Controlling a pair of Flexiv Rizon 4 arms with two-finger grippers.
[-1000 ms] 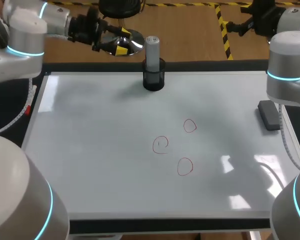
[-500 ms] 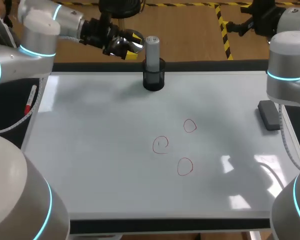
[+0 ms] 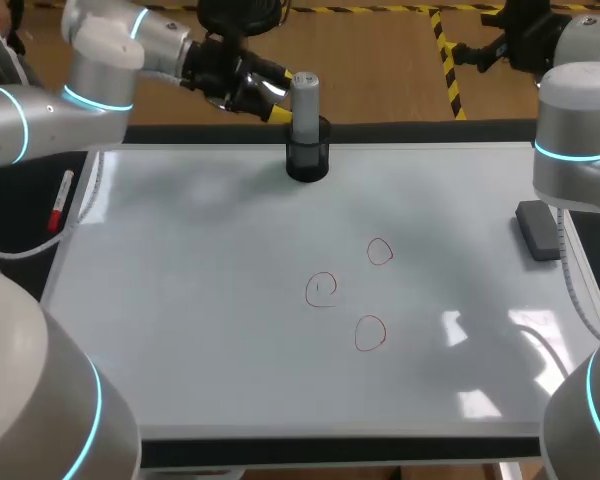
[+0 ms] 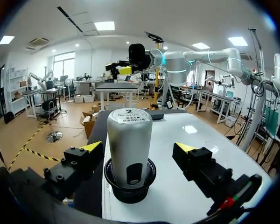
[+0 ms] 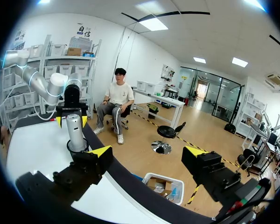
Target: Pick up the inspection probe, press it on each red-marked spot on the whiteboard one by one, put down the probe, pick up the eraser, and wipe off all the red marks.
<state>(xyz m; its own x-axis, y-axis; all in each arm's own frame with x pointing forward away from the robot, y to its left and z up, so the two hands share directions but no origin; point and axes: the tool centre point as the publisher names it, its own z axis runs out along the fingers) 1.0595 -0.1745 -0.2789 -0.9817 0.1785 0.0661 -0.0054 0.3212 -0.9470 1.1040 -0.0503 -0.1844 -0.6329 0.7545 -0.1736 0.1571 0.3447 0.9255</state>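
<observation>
A red-and-white marker pen (image 3: 59, 203) lies on the dark table, just off the left edge of the white rectangular whiteboard (image 3: 180, 320). The left gripper (image 4: 139, 147) is at the board's far edge with its fingers spread wide. One yellow tip stands on each side of the grey cylindrical inspection probe (image 3: 304, 100) with a gap on both sides, so nothing is gripped. The probe stands upright in a round black holder cup (image 3: 307, 162) at the far middle of the board. Three hand-drawn red circle marks (image 3: 321, 289) cluster right of centre, apart from one another. A dark grey block eraser (image 3: 537, 229) lies flat at the board's right edge. The right gripper (image 5: 147, 154) hangs beyond the table's far right corner — fingers wide apart, empty.
</observation>
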